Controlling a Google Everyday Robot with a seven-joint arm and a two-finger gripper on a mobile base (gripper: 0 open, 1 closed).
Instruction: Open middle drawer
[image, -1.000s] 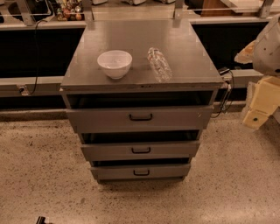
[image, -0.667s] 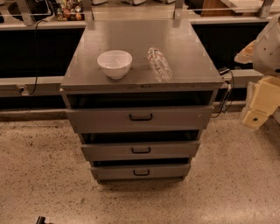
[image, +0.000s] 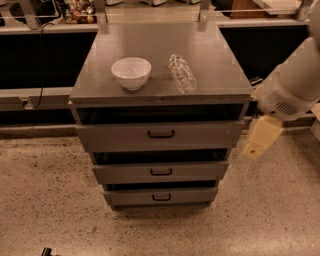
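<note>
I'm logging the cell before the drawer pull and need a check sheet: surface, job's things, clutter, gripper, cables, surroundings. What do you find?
Surface: grey cabinet top, holding two items.
Job's things: middle drawer, black handle at its centre, nothing touching it.
Clutter: white bowl upright; clear bottle lying on its side beside it, apart.
Gripper: gripper right of the cabinet, level with the top drawer, away from every handle.
Cables: dark cable hanging at the left, behind the cabinet.
Surroundings: speckled floor; bench behind with small items.

Dim, warm light (deep shadows); gripper (image: 254, 148) at right glows pale.
</note>
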